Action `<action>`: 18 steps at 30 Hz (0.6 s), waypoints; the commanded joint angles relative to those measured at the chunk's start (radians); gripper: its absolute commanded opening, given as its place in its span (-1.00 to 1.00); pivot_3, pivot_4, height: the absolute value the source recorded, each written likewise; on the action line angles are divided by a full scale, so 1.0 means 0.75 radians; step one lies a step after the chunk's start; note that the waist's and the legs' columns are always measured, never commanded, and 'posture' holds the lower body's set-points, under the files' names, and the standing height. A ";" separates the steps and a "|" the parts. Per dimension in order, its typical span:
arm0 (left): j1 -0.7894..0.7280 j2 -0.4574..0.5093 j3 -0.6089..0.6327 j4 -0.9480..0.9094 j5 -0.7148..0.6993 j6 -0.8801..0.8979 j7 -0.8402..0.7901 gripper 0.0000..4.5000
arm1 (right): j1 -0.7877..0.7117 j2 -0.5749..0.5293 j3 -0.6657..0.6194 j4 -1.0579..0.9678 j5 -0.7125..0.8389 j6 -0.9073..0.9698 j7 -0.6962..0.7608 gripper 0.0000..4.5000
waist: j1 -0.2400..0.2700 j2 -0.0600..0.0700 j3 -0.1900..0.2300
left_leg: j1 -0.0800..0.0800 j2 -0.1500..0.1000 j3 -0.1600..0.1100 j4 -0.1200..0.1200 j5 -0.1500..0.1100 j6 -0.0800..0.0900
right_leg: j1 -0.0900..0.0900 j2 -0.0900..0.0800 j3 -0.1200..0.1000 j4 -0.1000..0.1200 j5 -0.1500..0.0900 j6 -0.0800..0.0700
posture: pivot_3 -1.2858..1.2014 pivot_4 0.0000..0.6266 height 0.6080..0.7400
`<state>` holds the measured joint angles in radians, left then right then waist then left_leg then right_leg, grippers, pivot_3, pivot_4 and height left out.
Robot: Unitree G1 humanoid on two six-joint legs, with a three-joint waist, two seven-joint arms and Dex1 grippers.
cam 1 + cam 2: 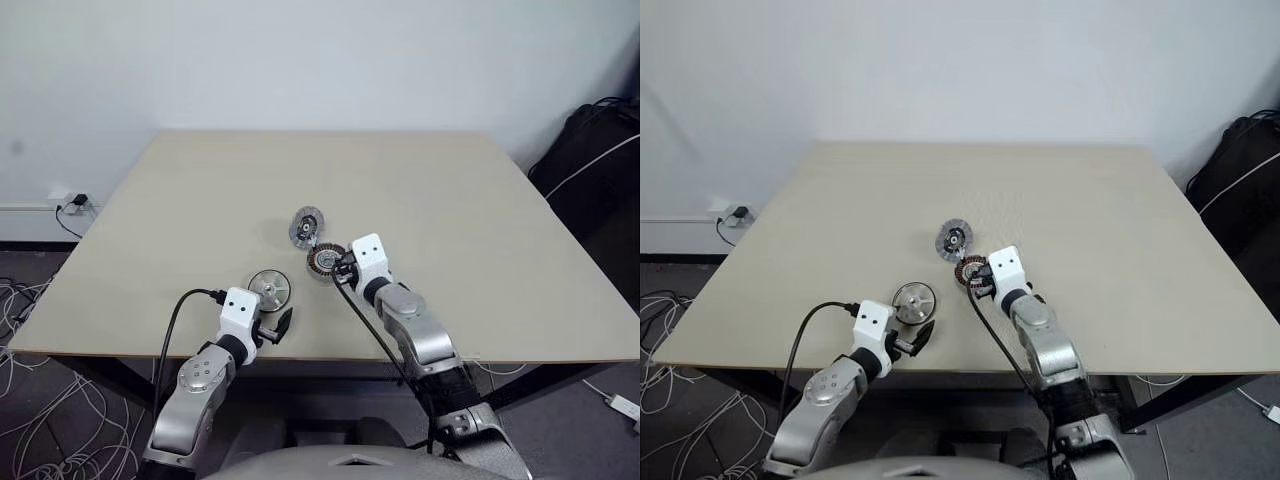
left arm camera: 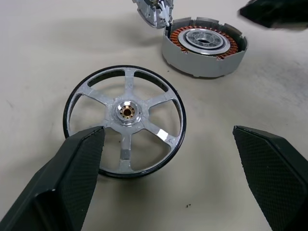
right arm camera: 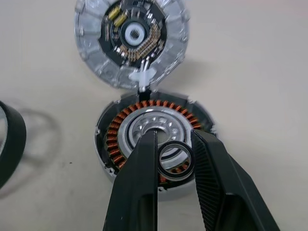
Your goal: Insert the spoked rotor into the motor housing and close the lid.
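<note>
Over the beige table (image 1: 200, 200), head view first: the motor housing (image 1: 325, 262) sits at centre frame, its hinged lid (image 1: 306, 225) flipped open just above it and touching its rim. Lower left of it, apart, lies the spoked rotor (image 1: 270, 287) flat on the table. The right gripper (image 1: 343, 268) is right at the housing's right edge; the left gripper (image 1: 277, 325) hangs just below the rotor, near the table's front edge.

Left wrist view now: the rotor (image 2: 125, 120) fills the middle, six flat spokes, dark rim, brass-coloured hub, lying flat. The left gripper's fingers (image 2: 72, 178) stand wide apart at the bottom corners, one tip overlapping the rotor's rim in the picture; contact I cannot tell. Upper right sits the housing (image 2: 204, 45), copper windings showing, with the lid's edge at the top of the frame.

Right wrist view: the right gripper (image 3: 175, 161) has its fingers clamped on a small black ring (image 3: 176, 160), held on edge right over the housing (image 3: 149, 132) and its silver centre. Above it, the open lid (image 3: 132, 41) shows its circuit side. At the left edge, a slice of the rotor's dark rim (image 3: 12, 139).
</note>
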<state>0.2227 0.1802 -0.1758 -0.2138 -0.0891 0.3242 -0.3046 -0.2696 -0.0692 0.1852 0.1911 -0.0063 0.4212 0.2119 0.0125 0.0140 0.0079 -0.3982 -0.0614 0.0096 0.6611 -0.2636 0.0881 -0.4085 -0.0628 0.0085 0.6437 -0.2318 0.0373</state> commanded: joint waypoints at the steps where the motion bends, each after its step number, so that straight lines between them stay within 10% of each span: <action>1: -0.001 -0.008 -0.002 -0.059 0.004 -0.026 0.011 1.00 | -0.103 0.024 -0.011 0.113 -0.015 -0.079 -0.012 -0.70 | -0.002 0.000 0.000 | 0.000 0.000 0.000 0.000 0.000 0.000 | 0.000 0.000 0.000 0.000 0.000 0.000 | 0.03 -1.00 1.00; 18: 0.031 -0.028 0.007 -0.054 0.009 -0.065 0.048 1.00 | -0.311 0.096 -0.035 0.506 -0.003 -0.252 0.040 -0.70 | -0.035 0.001 0.000 | 0.002 0.000 0.000 -0.002 0.002 -0.004 | 0.000 0.002 0.000 0.002 0.001 0.000 | 0.03 -1.00 1.00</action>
<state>0.2537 0.1610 -0.1750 -0.2151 -0.0855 0.2993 -0.2710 -0.4662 -0.0013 0.1772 0.5760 -0.0111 0.2622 0.2412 -0.0136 0.0150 0.0077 -0.3964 -0.0614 0.0093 0.6596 -0.2620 0.0853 -0.4086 -0.0614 0.0086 0.6455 -0.2309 0.0373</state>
